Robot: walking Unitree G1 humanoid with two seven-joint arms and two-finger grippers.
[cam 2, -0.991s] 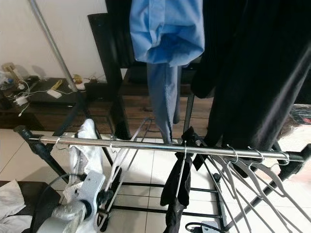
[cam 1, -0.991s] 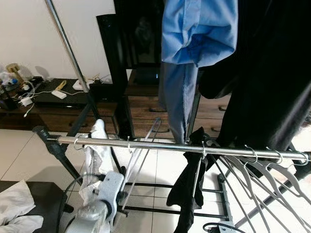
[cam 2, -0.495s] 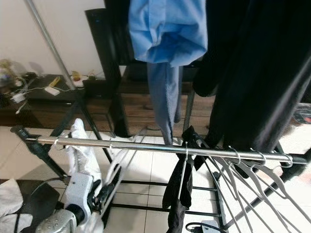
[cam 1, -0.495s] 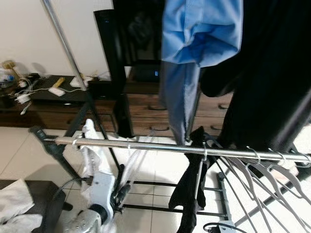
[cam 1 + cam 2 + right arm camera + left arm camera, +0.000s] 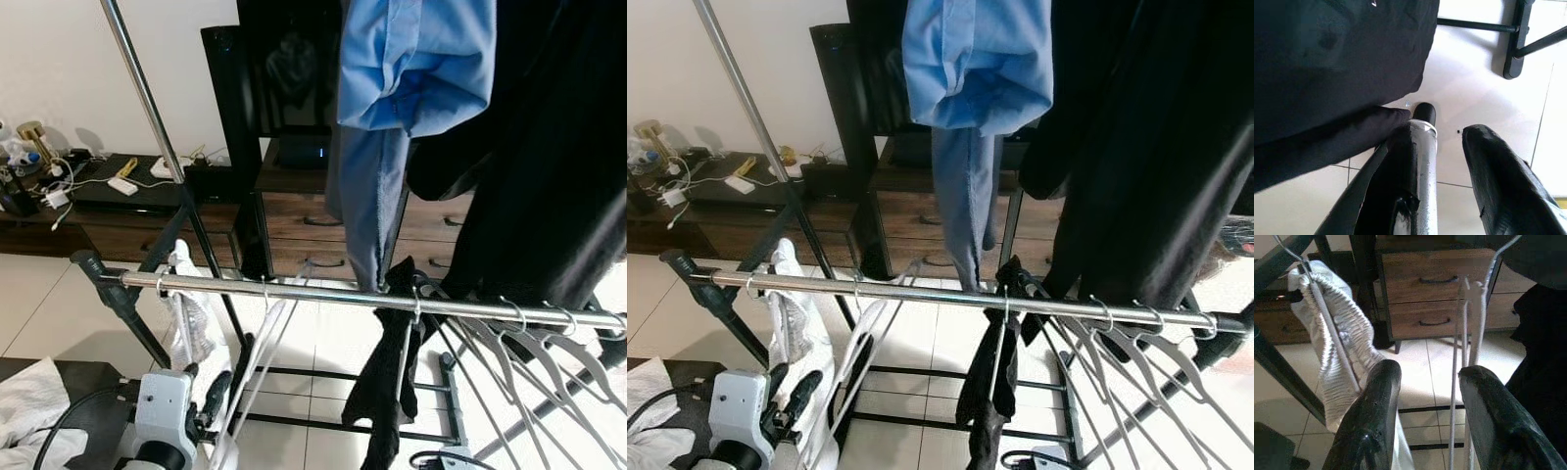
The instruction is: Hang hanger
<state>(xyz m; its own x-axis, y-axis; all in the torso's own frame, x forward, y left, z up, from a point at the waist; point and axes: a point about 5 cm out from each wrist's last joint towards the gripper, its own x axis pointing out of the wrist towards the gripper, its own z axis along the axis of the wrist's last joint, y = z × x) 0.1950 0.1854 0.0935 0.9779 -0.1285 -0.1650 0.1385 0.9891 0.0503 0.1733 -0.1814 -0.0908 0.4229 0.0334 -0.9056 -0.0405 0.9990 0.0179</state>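
Hanger (image 5: 257, 364) hangs off the chrome rail (image 5: 323, 293), hooked on toward the rail's left end, just right of a white knit garment (image 5: 188, 311) that hangs from the same rail. It's a pale wire hanger and it dangles down past the left claw (image 5: 209, 399), which sits low under the rail with its silver wrist block below it. Further right on the rail there's a black garment (image 5: 390, 382) on its own hanger, then a bunch of bare hangers (image 5: 529, 357) fanned out at the right end. A blue shirt (image 5: 411, 69) and dark clothes (image 5: 549, 147) hang higher up, with a wooden drawer unit (image 5: 313, 230) behind and white floor tiles below.

Right eye view shows the same setup, with the hanger's hook over the rail and the left claw's fingers (image 5: 803, 394) beside its lower part.

Left wrist view: the claw's two black fingers are spread apart with nothing gripped. The hanger's wires run down between them, close to one finger, and the white knit garment hangs by the other.

Right wrist view: the right claw (image 5: 1437, 161) is released too, fingers apart over the floor tiles, with a metal tube with a black end cap (image 5: 1422, 147) lying against one finger and black fabric (image 5: 1332, 63) beside it.
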